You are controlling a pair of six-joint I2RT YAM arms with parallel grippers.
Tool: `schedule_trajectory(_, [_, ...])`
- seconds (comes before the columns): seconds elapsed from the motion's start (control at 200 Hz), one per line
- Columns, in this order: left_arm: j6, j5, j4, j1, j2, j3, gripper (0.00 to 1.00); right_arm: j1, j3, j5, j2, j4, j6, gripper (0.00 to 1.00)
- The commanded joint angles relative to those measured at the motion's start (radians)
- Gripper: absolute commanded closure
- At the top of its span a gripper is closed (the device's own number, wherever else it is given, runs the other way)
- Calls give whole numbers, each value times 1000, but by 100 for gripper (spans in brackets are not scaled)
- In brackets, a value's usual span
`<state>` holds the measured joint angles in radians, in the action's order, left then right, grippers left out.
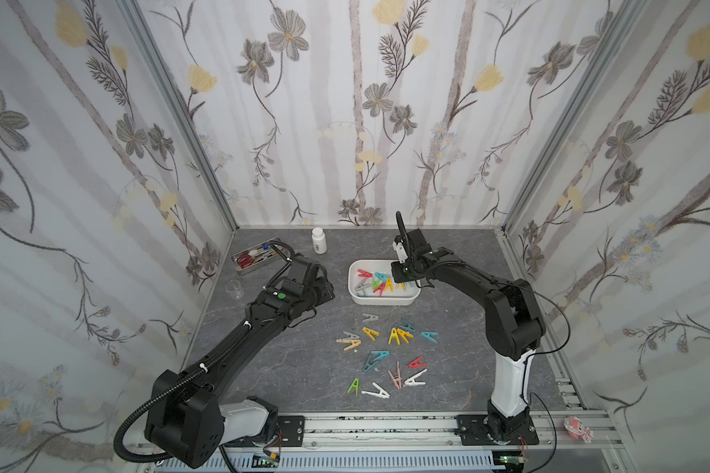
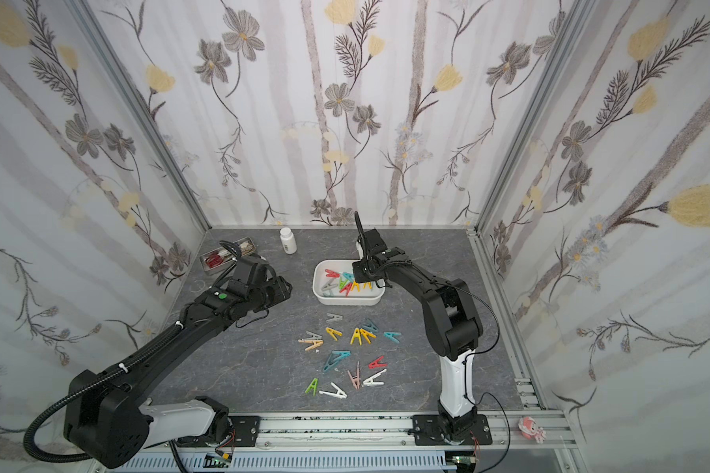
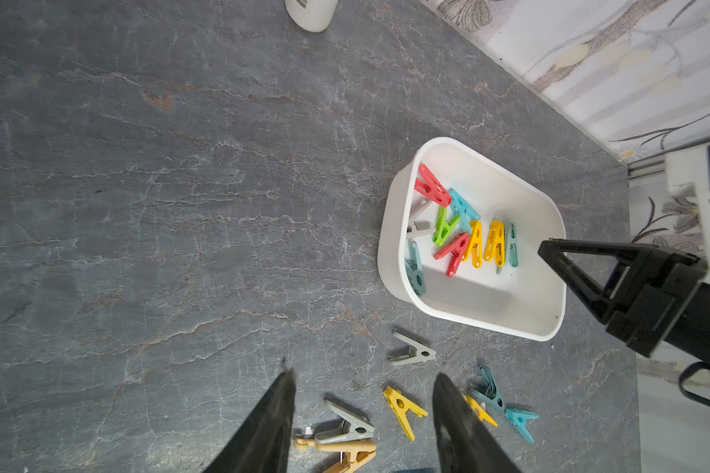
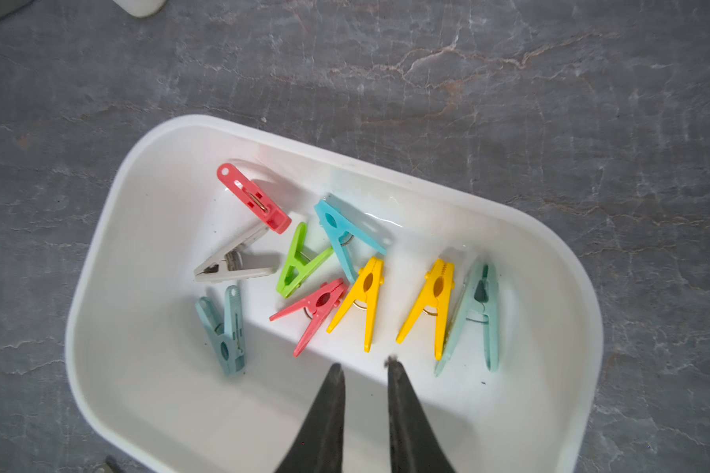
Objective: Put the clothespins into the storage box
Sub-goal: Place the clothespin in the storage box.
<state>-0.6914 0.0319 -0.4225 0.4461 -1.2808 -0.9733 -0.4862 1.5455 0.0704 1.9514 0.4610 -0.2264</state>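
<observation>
The white storage box point(image 1: 361, 301) stands mid-table and holds several clothespins point(image 1: 380, 282) in red, yellow, green, teal and grey. In the right wrist view the same clothespins point(image 4: 363, 299) lie on the floor of the box point(image 4: 99, 254). My right gripper point(image 4: 365, 363) hangs over the box's inside, its jaws a little apart with nothing between them. Several more clothespins point(image 1: 398, 336) lie scattered on the table in front of the box. My left gripper point(image 3: 363, 372) hovers open and empty to the left of the box, above loose grey, beige and yellow clothespins point(image 3: 402, 409).
A white bottle point(image 1: 319, 241) stands at the back. A metal tray point(image 1: 255, 257) with scissors and pens sits at the back left, with a small clear glass point(image 1: 234, 288) in front of it. A pink toy point(image 1: 576, 428) lies on the front rail.
</observation>
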Motion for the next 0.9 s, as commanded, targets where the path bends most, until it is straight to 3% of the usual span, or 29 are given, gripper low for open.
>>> schedule_trajectory(0.0, [3,33,13,0,-16,8,47,-5,-6,6,-41,13,9,78])
schedule_trajectory(0.21, [31,61,-1,19,-46,4,49,-10,-73,-8,-126,16,7,78])
schedule_trajectory(0.625, [7,28,-48,176,-96,88,52,-73,-229,14,-293,-15,-18,77])
schedule_trajectory(0.894, [69,75,-83,202,-138,122,57,-95,-262,26,-283,-45,-45,77])
